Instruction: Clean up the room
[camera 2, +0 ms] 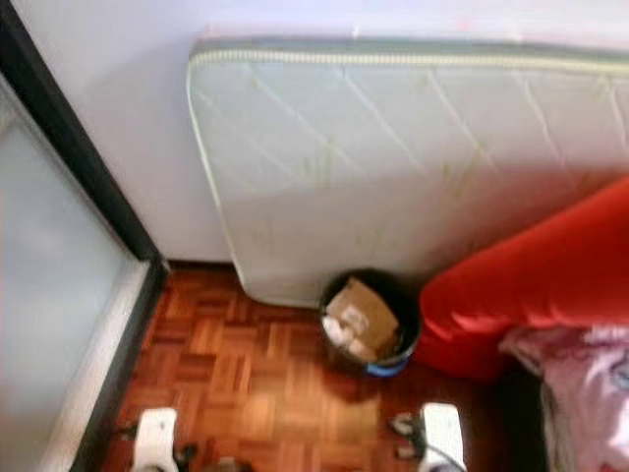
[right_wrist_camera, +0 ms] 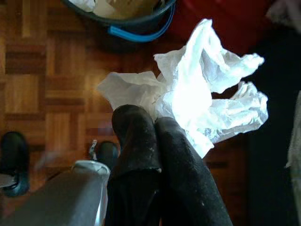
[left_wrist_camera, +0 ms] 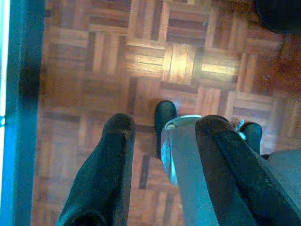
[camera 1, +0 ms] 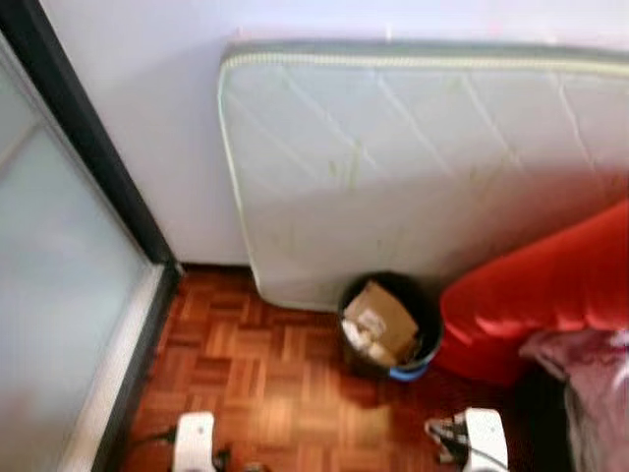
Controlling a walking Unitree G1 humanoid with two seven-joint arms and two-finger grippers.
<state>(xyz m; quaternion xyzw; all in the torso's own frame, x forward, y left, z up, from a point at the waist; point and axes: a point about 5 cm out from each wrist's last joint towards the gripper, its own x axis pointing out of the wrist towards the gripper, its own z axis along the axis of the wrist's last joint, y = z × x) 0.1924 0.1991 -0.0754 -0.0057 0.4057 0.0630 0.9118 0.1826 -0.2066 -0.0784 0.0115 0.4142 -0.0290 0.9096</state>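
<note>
the right claw [right_wrist_camera: 155,125] has its two black fingers pressed together on a crumpled white tissue [right_wrist_camera: 197,94], which bunches out beyond the fingertips above the wooden floor [right_wrist_camera: 42,84]. past the tissue, in the right wrist view, lies the dark rim of the bin [right_wrist_camera: 136,21] with its blue handle [right_wrist_camera: 141,35], close to the tissue but not under it. the left claw [left_wrist_camera: 162,129] hangs over bare parquet, its fingers [left_wrist_camera: 113,155] spread well apart with nothing between them; a silver arm part and a dark foot show past them.

from the head, the two white wrists sit low at the near edge of the picture, left [camera 1: 195,440] and right [camera 1: 486,438], both above the parquet. a little farther on stands the black bin [camera 1: 390,324], round, with a blue band at its lower right side. it holds a brown piece of cardboard [camera 1: 378,317] tilted on top of pale scraps. just right of the bin, touching or nearly so, is a red cushioned seat [camera 1: 541,295], with a pinkish cloth [camera 1: 590,379] lying at its near right side. behind the bin a pale quilted mattress [camera 1: 413,167] stands on its long edge, leaning on the white wall [camera 1: 147,118]. on the left runs a frosted glass door [camera 1: 59,285] in a dark frame.
</note>
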